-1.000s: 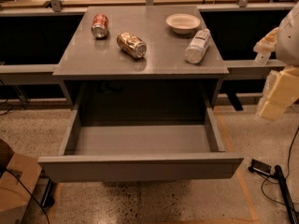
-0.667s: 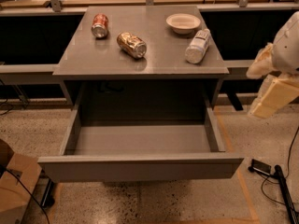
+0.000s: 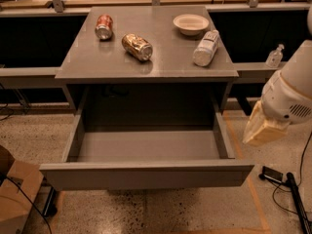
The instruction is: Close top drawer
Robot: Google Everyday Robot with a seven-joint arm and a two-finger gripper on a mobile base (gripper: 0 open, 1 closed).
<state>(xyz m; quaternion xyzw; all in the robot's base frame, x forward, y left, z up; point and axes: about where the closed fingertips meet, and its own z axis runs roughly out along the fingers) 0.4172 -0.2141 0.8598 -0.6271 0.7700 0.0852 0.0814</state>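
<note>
Gaping wide, matte-grey top drawer (image 3: 146, 175); end effector (image 3: 259, 130) off right side.

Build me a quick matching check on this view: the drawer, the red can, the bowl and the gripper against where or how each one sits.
1. wide matte-grey top drawer
2. red metal soda can
3. shallow white round bowl
4. cream-coloured gripper

A. upright, rear right of the grey tabletop
B. right of the drawer, apart from it
C. pulled out, open
D. lying on its side, rear left of the tabletop

Pairs: 1-C, 2-D, 3-A, 4-B
</note>
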